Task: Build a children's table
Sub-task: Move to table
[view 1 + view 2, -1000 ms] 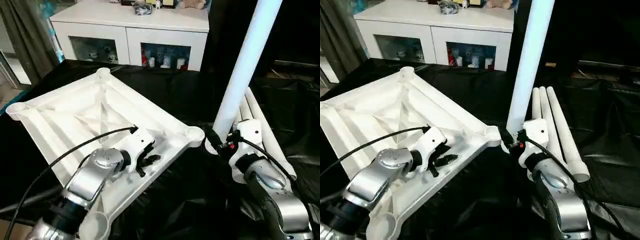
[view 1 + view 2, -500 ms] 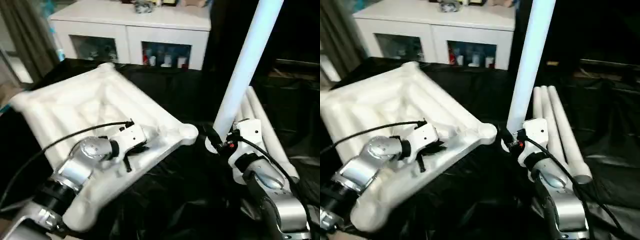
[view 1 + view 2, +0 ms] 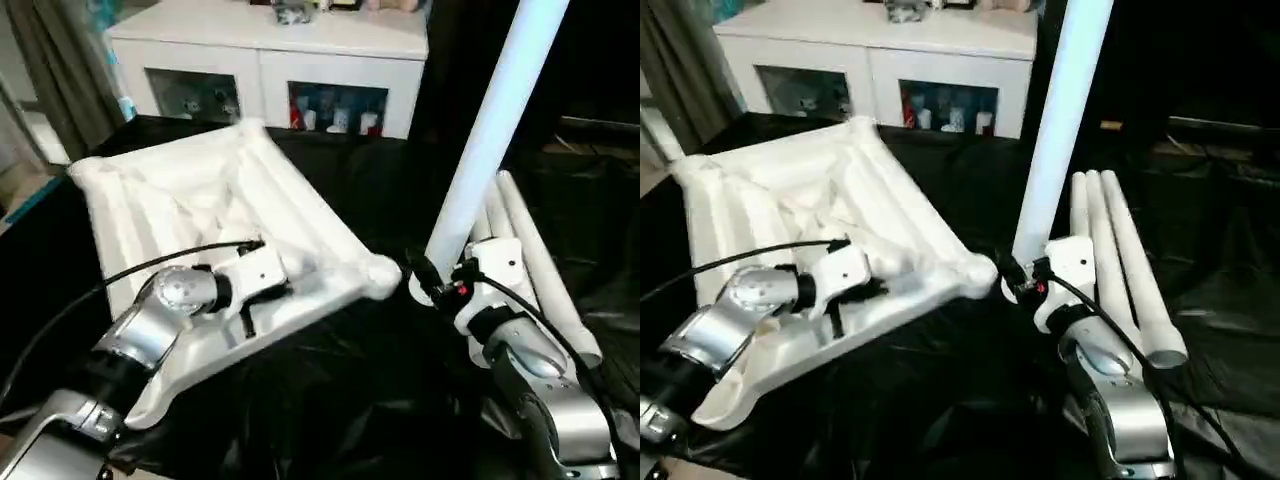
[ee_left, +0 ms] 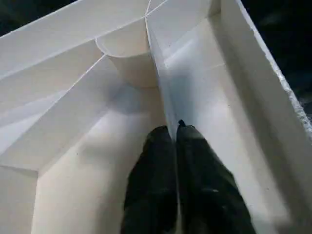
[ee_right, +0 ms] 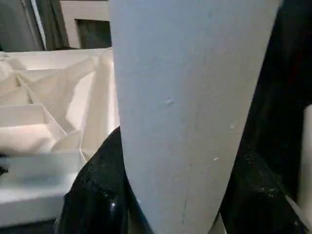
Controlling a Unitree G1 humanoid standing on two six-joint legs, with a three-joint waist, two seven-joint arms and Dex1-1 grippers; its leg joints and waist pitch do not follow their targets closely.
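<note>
**Rib pinched, leg held upright**

We had the left gripper [image 4: 176, 134] clamped on a thin rib inside the upturned table top [image 3: 180, 200]. Our right gripper [image 3: 432, 283] gripped one leg [image 3: 490, 130] upright, just beside the top's near corner socket [image 3: 382, 275].

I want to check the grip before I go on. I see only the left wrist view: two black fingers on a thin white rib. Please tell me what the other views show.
Observer: The tabletop lies underside up on the black cloth.
Operator: What does the right gripper do?
Observer: The right gripper holds one white leg upright, beside the tabletop's near corner socket.
Operator: Are other legs ready?
Observer: Yes, three more legs lie side by side on the cloth, behind the right arm.
</note>
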